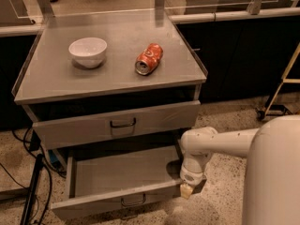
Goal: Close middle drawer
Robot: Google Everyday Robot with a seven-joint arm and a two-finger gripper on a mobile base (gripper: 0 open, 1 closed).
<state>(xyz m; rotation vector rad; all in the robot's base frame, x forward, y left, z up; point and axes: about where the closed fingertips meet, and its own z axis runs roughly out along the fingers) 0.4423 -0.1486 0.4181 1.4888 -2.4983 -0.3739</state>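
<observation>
The middle drawer (126, 175) is pulled far out below the top drawer. It is wide, shallow and looks empty, and its flat front carries a small dark bar handle (133, 201). My gripper (187, 190) points down at the drawer's right front corner, right beside the end of the drawer front. The white arm (220, 142) reaches in from the right.
The top drawer (117, 124), with a larger handle, stands slightly open. On the cabinet top (117, 78) are a white bowl (88, 51) and a crushed orange can (148, 59). Cables and a dark stand (33, 191) lie at the left. A ladder foot (276, 100) is at the right.
</observation>
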